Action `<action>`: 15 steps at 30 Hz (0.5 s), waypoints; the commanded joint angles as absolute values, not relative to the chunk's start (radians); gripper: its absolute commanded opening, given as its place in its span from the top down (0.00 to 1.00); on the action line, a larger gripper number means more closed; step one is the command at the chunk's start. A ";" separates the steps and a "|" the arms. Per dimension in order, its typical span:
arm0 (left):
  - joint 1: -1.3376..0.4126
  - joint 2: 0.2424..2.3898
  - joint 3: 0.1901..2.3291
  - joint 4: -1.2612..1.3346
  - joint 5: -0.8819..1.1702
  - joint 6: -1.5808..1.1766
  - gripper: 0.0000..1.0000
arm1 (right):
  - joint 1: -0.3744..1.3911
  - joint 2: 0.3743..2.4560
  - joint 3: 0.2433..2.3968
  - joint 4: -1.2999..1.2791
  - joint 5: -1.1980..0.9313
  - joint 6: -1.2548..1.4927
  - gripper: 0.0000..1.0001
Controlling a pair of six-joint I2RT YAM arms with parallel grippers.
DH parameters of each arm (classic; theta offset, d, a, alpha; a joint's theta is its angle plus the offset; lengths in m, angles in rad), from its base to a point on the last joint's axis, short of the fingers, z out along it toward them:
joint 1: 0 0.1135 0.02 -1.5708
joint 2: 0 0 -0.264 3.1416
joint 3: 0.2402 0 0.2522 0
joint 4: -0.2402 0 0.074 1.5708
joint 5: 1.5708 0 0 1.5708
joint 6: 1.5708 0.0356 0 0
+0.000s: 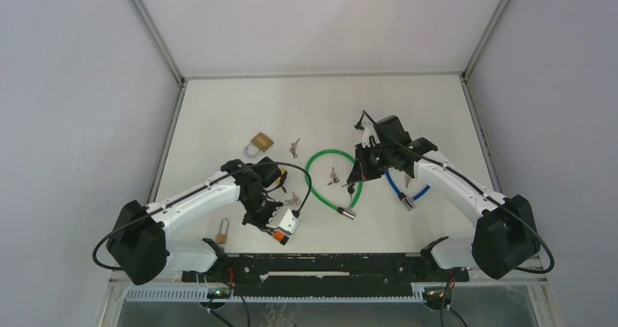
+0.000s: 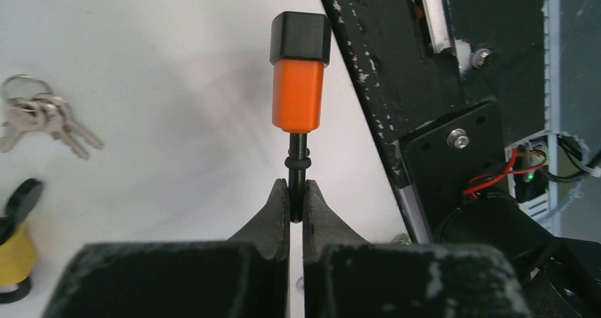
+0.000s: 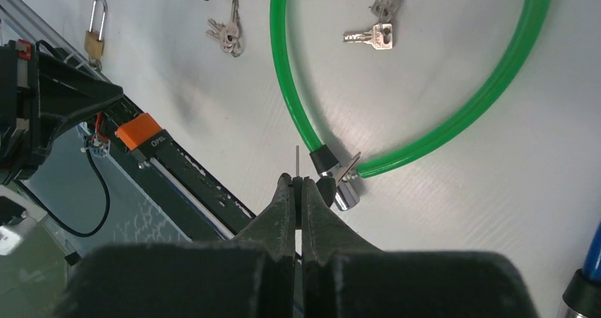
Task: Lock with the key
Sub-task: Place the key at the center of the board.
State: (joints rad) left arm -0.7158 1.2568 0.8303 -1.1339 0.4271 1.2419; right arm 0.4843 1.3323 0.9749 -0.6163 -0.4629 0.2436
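Since the left gripper (image 2: 298, 196) has hold of it, the orange lock (image 2: 298, 95) looks to be the piece to work. It has an orange body and a black cap (image 2: 301, 38), and seems held clear of the table (image 2: 142, 49), close to the base rail (image 2: 383, 84). The jaws are pinched tight on the thin black pin (image 2: 298, 151) just under the body, so the head stands out past the fingertips. No keyhole shows from any view.

Key (image 3: 297, 159): a thin metal sliver, edge-on, poking out between the fingertips of the right gripper (image 3: 298, 185), which is fully closed on it. It is held above the table beside the green cable (image 3: 278, 42), well apart from the orange lock.

Handling, my reading:
- The lock head is small, hard and light. The neck is a thin, stiff pin, so the head may swing or twist when the key pushes in.
- A hold on the body itself would be steadier.
- The key is flat, slick and thin, and could pivot in the pads. Entry needs to be straight.

Round about: a second key (image 3: 352, 166) sits at the green cable's joined ends. There is also a loose key bunch (image 3: 227, 33), a small padlock (image 3: 93, 43), and a blue cable (image 3: 592, 258) at the right edge.
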 commanded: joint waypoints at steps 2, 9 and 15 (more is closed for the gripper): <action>-0.708 1.318 0.866 -1.229 0.479 1.293 1.00 | 0.495 1.284 0.964 -0.575 -0.467 0.267 1.00; -0.708 1.327 0.886 -1.245 0.488 1.304 1.00 | 0.494 1.251 0.933 -0.571 -0.466 0.254 1.00; -0.708 1.287 0.865 -1.221 0.486 1.285 1.00 | 0.450 1.249 0.888 -0.555 -0.506 0.270 1.00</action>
